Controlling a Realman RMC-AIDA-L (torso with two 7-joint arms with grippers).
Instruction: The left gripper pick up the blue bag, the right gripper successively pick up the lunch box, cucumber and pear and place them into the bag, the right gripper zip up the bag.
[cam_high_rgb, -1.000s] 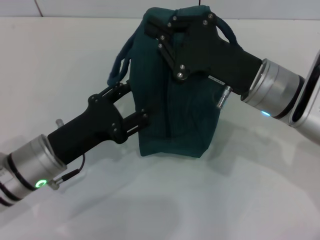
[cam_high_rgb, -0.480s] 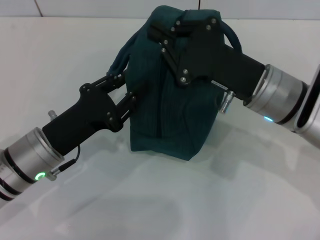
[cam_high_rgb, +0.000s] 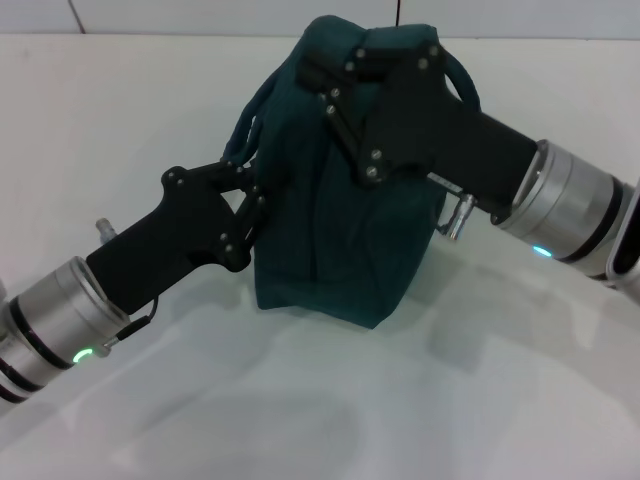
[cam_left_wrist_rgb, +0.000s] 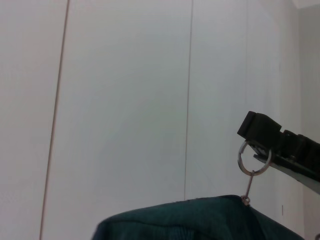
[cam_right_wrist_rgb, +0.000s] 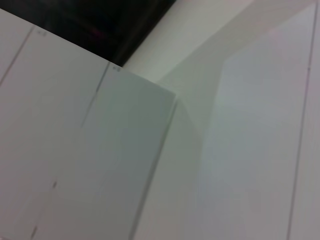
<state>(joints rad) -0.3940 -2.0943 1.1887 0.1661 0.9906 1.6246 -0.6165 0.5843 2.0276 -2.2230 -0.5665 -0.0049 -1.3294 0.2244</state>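
Head view: left gripper (cam_high_rgb: 250, 205) is pressed to the left side of the blue bag (cam_high_rgb: 345, 235); whether it is clenched cannot be told. Right gripper (cam_high_rgb: 325, 80) lies over the bag's top, fingers hidden against the fabric. One bag, dark teal, boxy, upright on the white table (cam_high_rgb: 300, 420), top bunched, long axis vertical; rope handles (cam_high_rgb: 250, 115) droop on both sides.

Left wrist view: right gripper's fingertips (cam_left_wrist_rgb: 257, 131) are clenched on one zipper ring (cam_left_wrist_rgb: 254, 159), its pull upright above the bag's top.

Right wrist view: pale panels and a dark area at the top left.
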